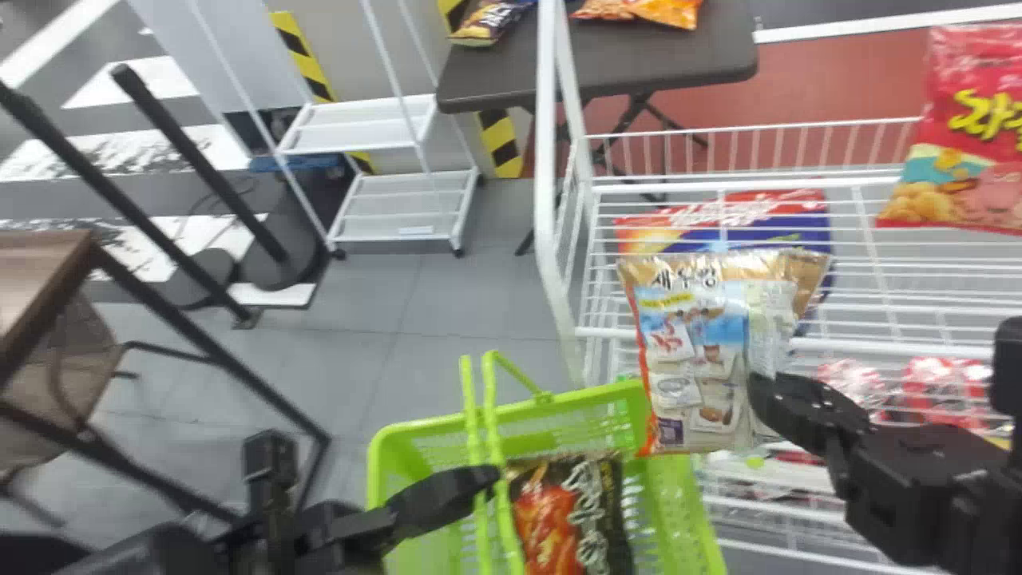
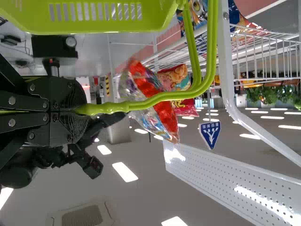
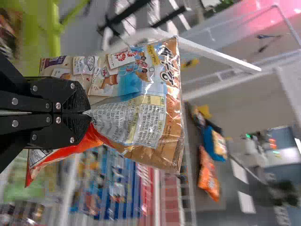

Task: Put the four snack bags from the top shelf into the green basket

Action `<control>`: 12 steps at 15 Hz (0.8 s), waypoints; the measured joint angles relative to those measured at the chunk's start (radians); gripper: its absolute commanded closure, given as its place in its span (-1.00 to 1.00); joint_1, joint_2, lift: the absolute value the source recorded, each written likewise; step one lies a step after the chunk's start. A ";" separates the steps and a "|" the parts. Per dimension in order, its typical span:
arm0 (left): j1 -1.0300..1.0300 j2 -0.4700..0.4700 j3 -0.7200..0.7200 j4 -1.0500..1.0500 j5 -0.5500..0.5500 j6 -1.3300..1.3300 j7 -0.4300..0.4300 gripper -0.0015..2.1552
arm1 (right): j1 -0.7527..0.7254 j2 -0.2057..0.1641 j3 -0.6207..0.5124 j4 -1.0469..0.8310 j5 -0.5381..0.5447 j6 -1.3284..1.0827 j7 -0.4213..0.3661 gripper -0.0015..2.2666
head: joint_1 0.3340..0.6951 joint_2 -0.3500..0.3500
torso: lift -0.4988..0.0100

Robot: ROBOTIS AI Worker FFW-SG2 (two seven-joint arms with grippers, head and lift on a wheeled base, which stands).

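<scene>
My left gripper (image 1: 479, 477) is closed on the handles of the green basket (image 1: 415, 431); in the left wrist view the gripper (image 2: 80, 110) pinches the green handle (image 2: 141, 102). A dark bag with a red picture (image 1: 547, 519) lies in the basket. My right gripper (image 1: 758, 391) holds an orange and blue snack bag (image 1: 695, 351) by its side, above the basket's right rim. In the right wrist view the gripper (image 3: 87, 113) is shut on the crinkled bag (image 3: 136, 113). A red snack bag (image 1: 970, 136) stands on the top shelf at the right.
The white wire rack (image 1: 870, 247) stands at the right, its white post (image 1: 547, 200) behind the basket. A blue and red bag (image 1: 718, 216) is behind the held one. A dark table (image 1: 607, 64) with snack bags stands at the back, a white cart (image 1: 399, 204) left of it.
</scene>
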 measured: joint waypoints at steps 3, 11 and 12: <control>0.000 0.002 0.000 0.000 0.001 0.000 0.000 0.99 | -0.012 -0.007 0.031 -0.010 -0.068 0.092 0.001 0.99 | 1.00 1.00 | 0.96; -0.005 0.004 -0.002 0.001 0.003 0.000 0.000 0.99 | -0.108 -0.003 0.184 0.176 -0.171 0.167 -0.006 0.99 | 1.00 1.00 | 0.96; -0.005 0.003 -0.001 0.001 0.003 0.000 0.000 0.99 | -0.130 -0.001 0.209 0.217 -0.168 0.154 -0.012 0.99 | 1.00 1.00 | 0.96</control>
